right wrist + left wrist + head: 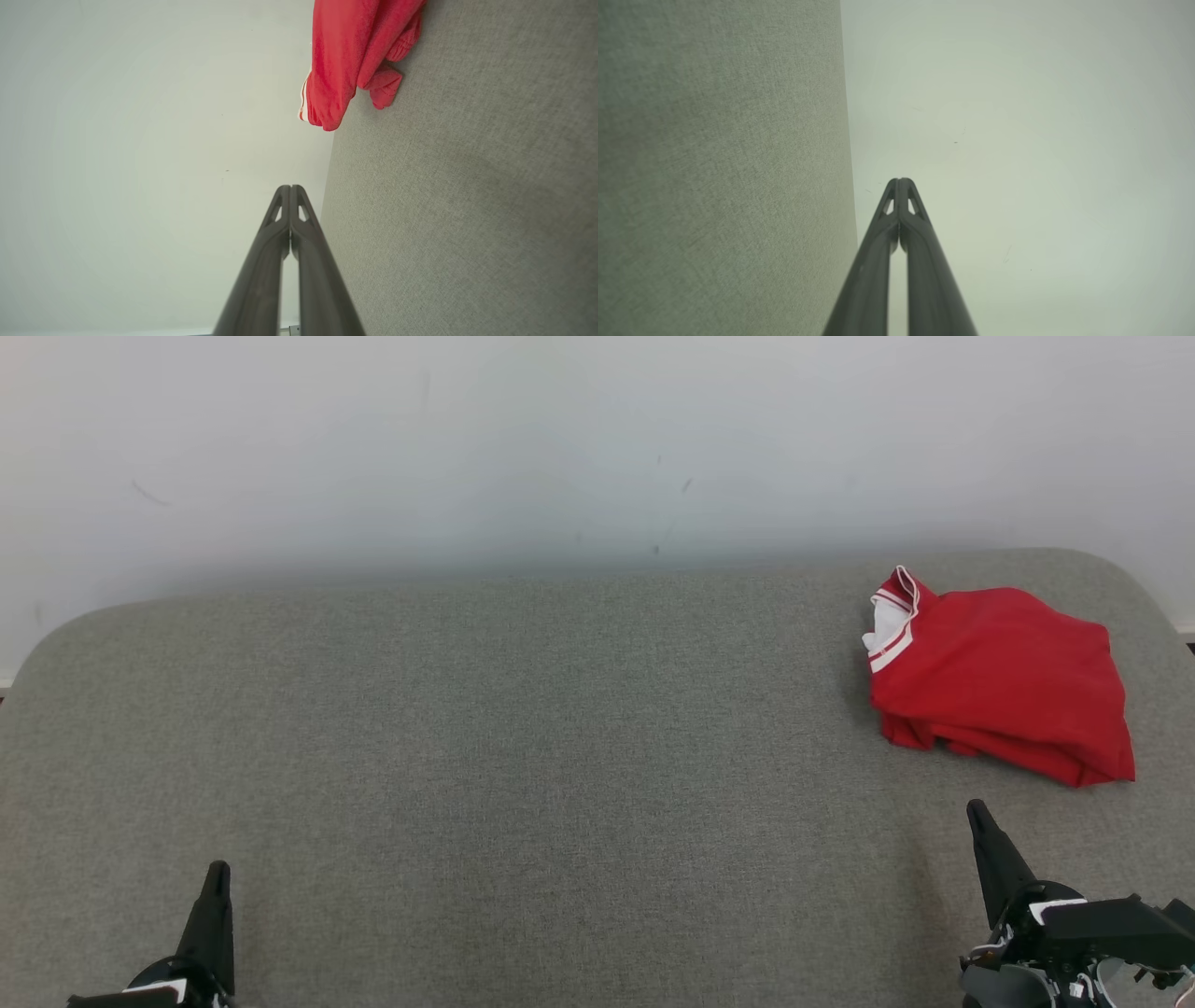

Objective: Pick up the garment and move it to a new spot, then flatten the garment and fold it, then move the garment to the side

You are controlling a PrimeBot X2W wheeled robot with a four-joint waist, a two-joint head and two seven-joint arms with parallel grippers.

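While the red shirt (999, 681) lies in a loosely folded bundle on the grey table (560, 728), you find it at the table's far right corner. Its white-striped collar (892, 625) is turned toward the table's middle, and its far edge lies close to the table's back edge, below the pale wall (560, 448). Your left gripper (217, 870) shows at the table's near left, its two dark fingers pressed together tip to tip and holding nothing. Your right gripper (977, 808) shows at the table's near right, short of the shirt and not touching it, its fingers likewise closed on nothing. In the right wrist view the shirt's bunched lower folds rest on the table beyond the closed fingertips, apart from them.
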